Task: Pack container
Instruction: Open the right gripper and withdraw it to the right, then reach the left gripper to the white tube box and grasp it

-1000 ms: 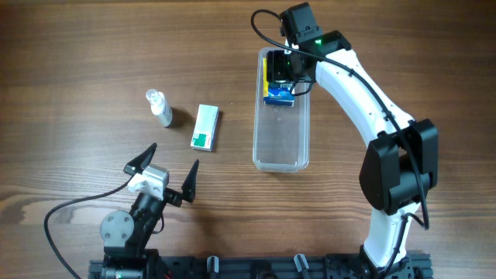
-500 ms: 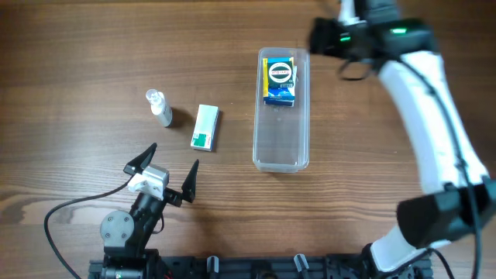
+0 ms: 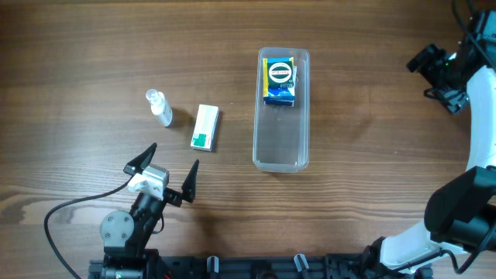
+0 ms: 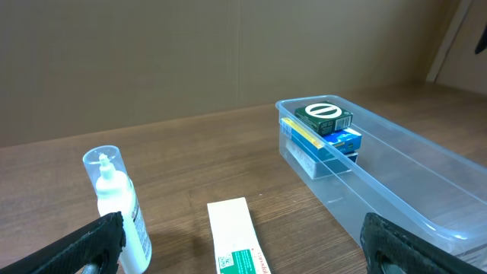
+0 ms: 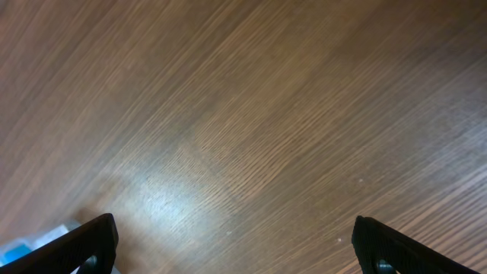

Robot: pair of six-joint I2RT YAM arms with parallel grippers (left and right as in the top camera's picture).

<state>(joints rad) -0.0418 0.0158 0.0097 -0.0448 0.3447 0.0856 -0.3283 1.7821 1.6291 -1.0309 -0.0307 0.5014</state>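
The clear container [image 3: 281, 132] lies lengthwise at the table's middle. A green-topped box on a blue and yellow box [image 3: 280, 81] sits in its far end, and also shows in the left wrist view [image 4: 327, 125]. My right gripper [image 5: 232, 247] [image 3: 439, 71] is open and empty over bare wood. In the overhead view it is far right of the container. My left gripper [image 3: 167, 172] is open and empty at the front left, its fingers either side of a white and green box [image 4: 237, 245] ahead. The container [image 4: 396, 183] is to its right.
A small white bottle with a clear cap [image 3: 160, 108] stands left of the white and green box [image 3: 205, 126], and also shows in the left wrist view [image 4: 114, 202]. A blurred bit of blue [image 5: 17, 250] shows at the lower left of the right wrist view.
My right arm has swung from over the container's far end to the far right of the table. The stacked boxes stay in the container. The left arm has not moved.
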